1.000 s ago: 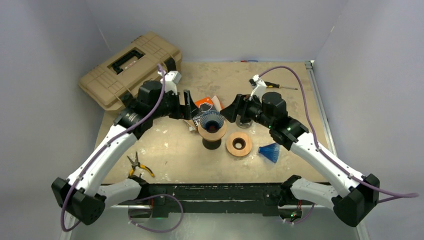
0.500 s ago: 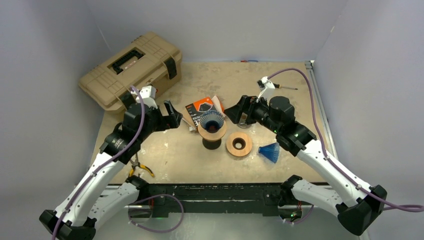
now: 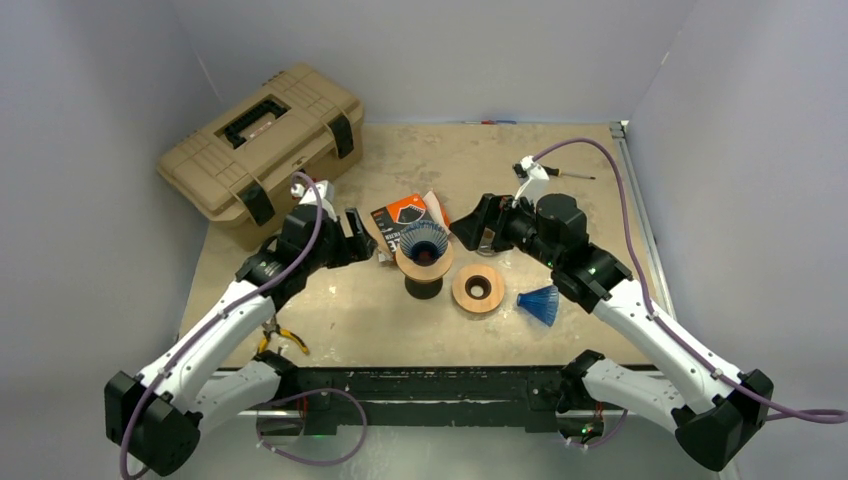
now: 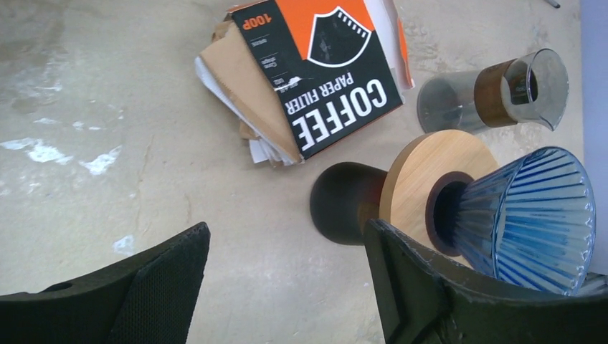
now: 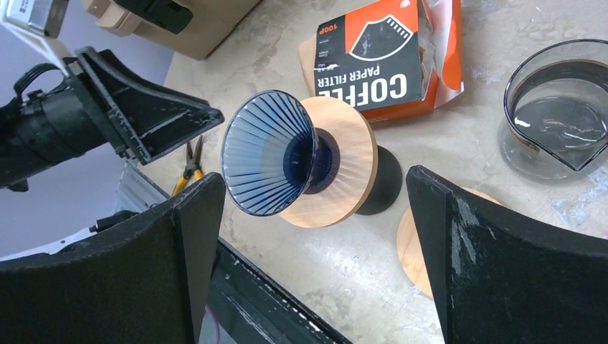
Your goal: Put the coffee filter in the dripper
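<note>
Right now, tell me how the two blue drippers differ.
The dripper on the stand sits upright, mouth up; the loose dripper lies on its side. The first is seated in a wooden ring; the second rests on the bare table. Both are blue ribbed cones.

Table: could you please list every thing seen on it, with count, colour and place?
toolbox: 1, tan, far left
filter pack: 1, orange-black, behind stand
drippers: 2, blue, one on stand, one lying right
stand: 1, wood on black, centre
ring: 1, wood, right of stand
carafe: 1, clear, behind ring
pliers: 1, yellow, near left
screwdriver: 1, dark, far right
left tool: 1, black, open, left of stand
right tool: 1, black, open, by carafe
</note>
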